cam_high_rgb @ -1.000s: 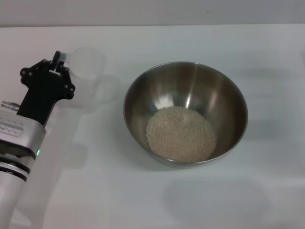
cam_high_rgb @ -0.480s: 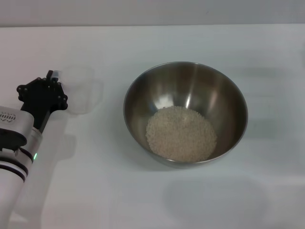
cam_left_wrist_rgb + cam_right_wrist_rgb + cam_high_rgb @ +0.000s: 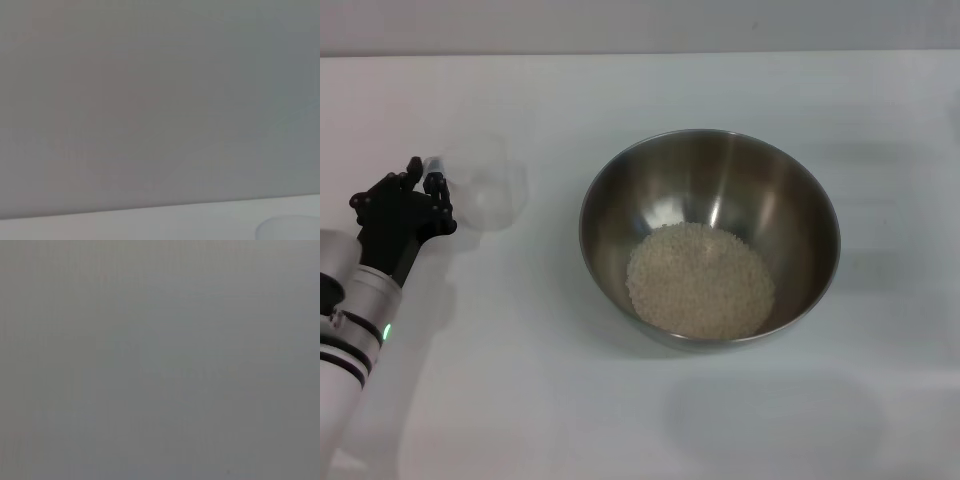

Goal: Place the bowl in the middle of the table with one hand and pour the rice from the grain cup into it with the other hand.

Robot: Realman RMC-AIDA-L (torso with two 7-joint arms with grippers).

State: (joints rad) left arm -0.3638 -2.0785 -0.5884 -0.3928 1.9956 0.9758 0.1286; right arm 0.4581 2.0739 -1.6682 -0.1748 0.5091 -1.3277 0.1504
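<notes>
Rice (image 3: 700,280) heaped in bowl (image 3: 710,238) mid-desk (image 3: 620,420); left pincer (image 3: 428,180) has carried the emptied cup (image 3: 485,185) outward and lower, just letting go of its handle; pour seems complete; right pincer unseen.

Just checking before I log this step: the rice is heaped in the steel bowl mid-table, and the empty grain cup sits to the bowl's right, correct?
Not quite. The head view shows the rice heaped in the bowl mid-table, but the empty grain cup is on the bowl's left, beside the left gripper. Nothing sits on the bowl's right.
</notes>
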